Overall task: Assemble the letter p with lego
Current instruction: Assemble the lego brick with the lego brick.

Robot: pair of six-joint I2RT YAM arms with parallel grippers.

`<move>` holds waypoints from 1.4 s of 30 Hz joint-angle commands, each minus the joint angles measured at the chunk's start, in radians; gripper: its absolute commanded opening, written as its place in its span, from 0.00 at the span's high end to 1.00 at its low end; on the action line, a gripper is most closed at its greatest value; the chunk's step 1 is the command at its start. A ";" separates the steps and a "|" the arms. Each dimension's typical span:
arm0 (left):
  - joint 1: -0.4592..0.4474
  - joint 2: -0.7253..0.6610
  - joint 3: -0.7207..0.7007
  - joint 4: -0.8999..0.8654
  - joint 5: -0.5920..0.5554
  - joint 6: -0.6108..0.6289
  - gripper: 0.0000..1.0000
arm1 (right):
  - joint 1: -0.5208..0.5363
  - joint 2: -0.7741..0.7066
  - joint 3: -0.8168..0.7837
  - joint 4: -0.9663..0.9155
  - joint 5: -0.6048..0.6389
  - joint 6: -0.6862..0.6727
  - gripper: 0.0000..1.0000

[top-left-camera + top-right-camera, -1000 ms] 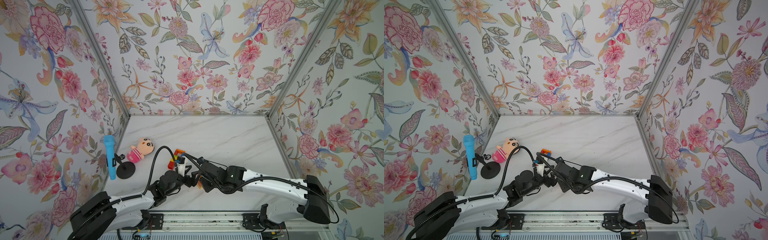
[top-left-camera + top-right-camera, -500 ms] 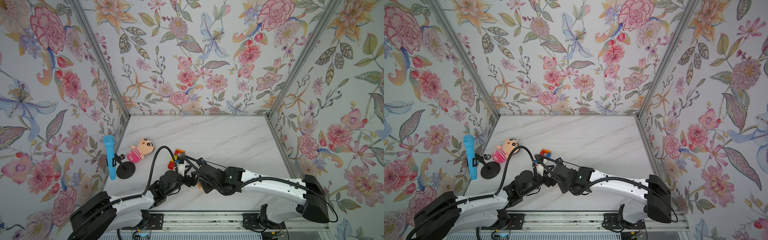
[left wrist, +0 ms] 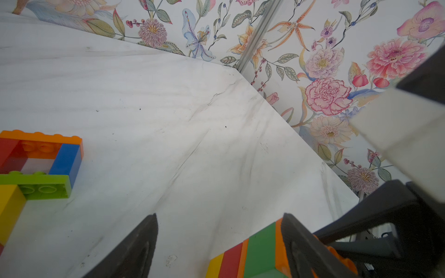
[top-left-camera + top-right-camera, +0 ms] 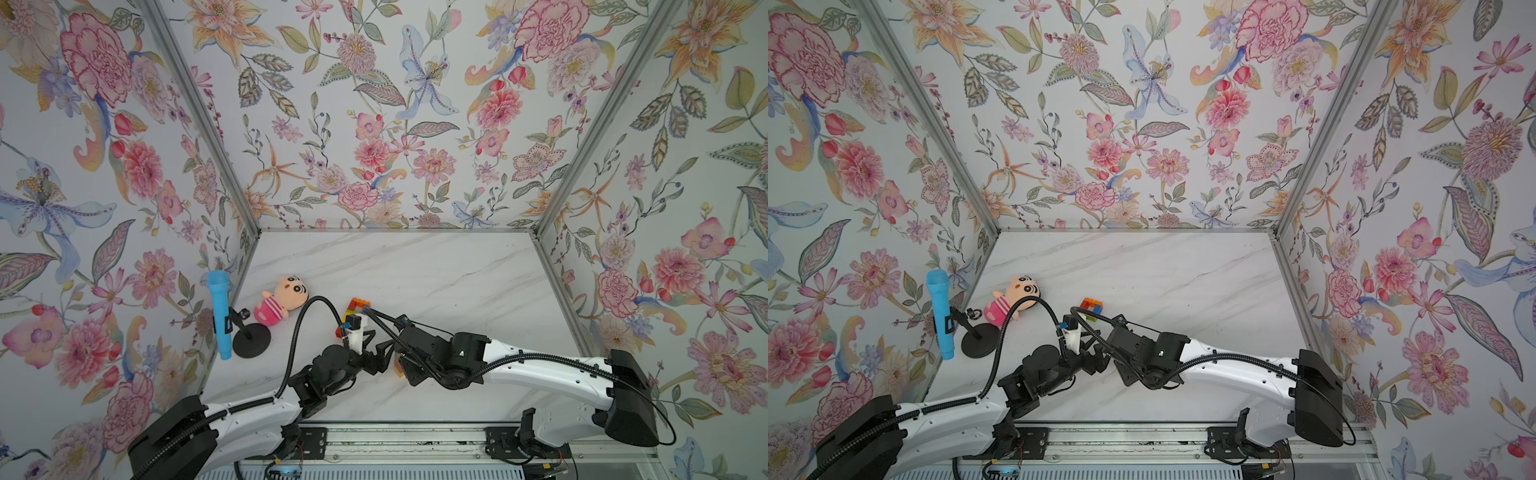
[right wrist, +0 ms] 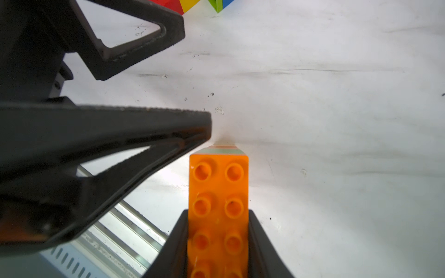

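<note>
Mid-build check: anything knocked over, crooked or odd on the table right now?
Nothing spilled or broken. The only stray item is the plush doll, lying beside the microphone stand, apart from the lego frame. The right gripper is shut on the brick stack; the left gripper is open next to it.

Cut off at the edge — striped brick stack [image 3: 261, 250] and lego frame [image 3: 43, 185].

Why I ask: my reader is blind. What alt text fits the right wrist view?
The right gripper has its jaws shut on a long orange studded plastic brick, over a white marble tabletop. Beside it, the left gripper holds its black jaws open, one tip close to the brick's far end. More coloured bricks peek in at the edge.
</note>
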 commanded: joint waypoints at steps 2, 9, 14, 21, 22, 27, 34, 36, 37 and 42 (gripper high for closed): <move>-0.003 0.008 0.017 -0.029 -0.017 0.037 0.16 | 0.014 0.063 0.006 -0.094 -0.065 0.048 0.81; -0.005 0.071 0.035 0.018 0.024 0.033 0.16 | 0.028 0.103 0.063 -0.168 -0.034 0.037 0.82; -0.005 0.083 0.038 0.017 0.030 0.037 0.16 | 0.024 0.120 0.092 -0.192 -0.042 0.017 0.82; -0.008 0.109 0.029 -0.009 0.037 0.037 0.18 | 0.005 0.132 0.107 -0.193 -0.048 -0.004 0.82; -0.007 0.113 0.028 -0.010 0.039 0.037 0.18 | 0.000 0.132 0.107 -0.193 -0.046 -0.009 0.82; -0.013 0.122 0.022 -0.023 0.037 0.037 0.18 | -0.019 0.117 0.106 -0.176 -0.041 -0.027 0.82; -0.012 0.042 0.003 -0.006 -0.016 0.033 0.16 | -0.049 0.082 0.084 -0.121 -0.083 -0.074 0.82; -0.012 0.006 -0.009 0.000 -0.038 0.033 0.15 | -0.056 0.074 0.079 -0.115 -0.095 -0.091 0.82; -0.013 -0.017 -0.033 0.002 -0.053 0.033 0.14 | -0.059 0.070 0.078 -0.113 -0.102 -0.100 0.82; -0.012 -0.134 -0.093 -0.043 -0.102 0.064 0.11 | -0.071 0.060 0.072 -0.113 -0.127 -0.146 0.82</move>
